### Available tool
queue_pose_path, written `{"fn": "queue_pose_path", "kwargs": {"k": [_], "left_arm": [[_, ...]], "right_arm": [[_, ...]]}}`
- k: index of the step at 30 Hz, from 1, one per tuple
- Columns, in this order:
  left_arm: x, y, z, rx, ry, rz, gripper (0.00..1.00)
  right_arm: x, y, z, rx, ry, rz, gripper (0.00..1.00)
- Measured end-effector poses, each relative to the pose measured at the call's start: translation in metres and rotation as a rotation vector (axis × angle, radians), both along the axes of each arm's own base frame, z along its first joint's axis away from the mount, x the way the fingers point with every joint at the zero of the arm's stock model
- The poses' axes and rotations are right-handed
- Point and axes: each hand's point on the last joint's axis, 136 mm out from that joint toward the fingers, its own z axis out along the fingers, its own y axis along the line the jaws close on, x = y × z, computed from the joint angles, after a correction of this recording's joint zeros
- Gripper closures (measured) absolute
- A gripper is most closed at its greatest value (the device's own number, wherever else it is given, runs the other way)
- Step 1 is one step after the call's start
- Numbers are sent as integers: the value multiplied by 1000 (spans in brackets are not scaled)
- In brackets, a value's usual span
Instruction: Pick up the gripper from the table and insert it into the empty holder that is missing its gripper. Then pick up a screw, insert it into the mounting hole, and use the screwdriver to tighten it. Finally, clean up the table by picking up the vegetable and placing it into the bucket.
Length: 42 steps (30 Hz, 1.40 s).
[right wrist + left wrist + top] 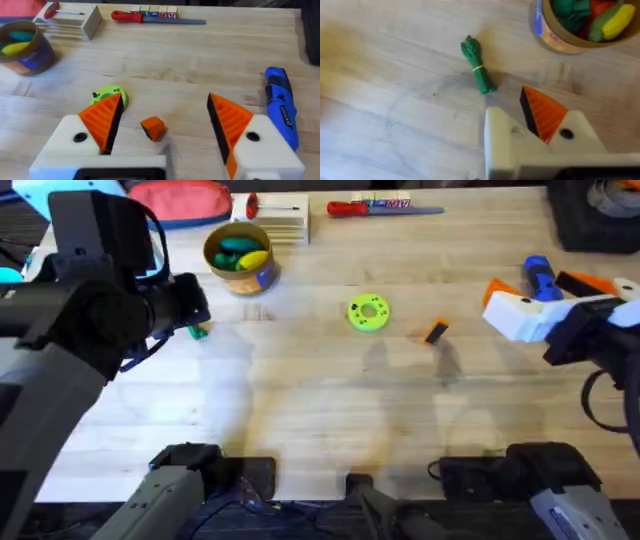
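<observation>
- The right claw (162, 132) is seen spread wide in the right wrist view, with the gripper (153, 128) lying on the worktop (200, 60) between its orange pads, untouched.
- The screwdriver (280, 107) is shown just beside one finger.
- In the left wrist view the vegetable (478, 70) lies ahead of the left claw (540, 145), near the bucket (580, 25); that claw is shut.
- Overhead, the green disc (368, 313) is seen beside the gripper.

Green disc (368, 313) mid-table; red-handled screwdriver (350, 209), red pouch (180, 200) far edge.
</observation>
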Motion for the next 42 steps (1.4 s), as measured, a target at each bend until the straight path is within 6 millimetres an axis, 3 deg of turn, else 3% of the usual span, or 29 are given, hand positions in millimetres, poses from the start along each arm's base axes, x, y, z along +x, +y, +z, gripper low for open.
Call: {"fn": "queue_pose_path", "kwargs": {"k": [1, 2, 7, 8, 16, 22, 26, 42], "left_arm": [[4, -6, 4, 3, -21, -40, 932], [8, -14, 9, 5, -43, -95, 811], [11, -93, 42, -12, -186, -473, 54], [8, -107, 46, -13, -203, -535, 26], [-32, -211, 76, -44, -341, -974, 13], [-50, -259, 110, -99, -507, -1131, 13], [-57, -269, 116, -116, -532, -1169, 13], [-58, -269, 111, -102, -536, -1182, 14]], "right_arm": [[0, 0, 0, 0, 0, 0, 10], [0, 0, 0, 0, 0, 0, 10], [0, 0, 0, 0, 0, 0, 10], [0, 0, 0, 0, 0, 0, 10], [-1, 0, -1, 0, 6, 0, 10], [-1, 0, -1, 0, 6, 0, 10], [-1, 0, -1, 0, 5, 0, 11], [-1, 0, -1, 0, 5, 0, 10]]}}
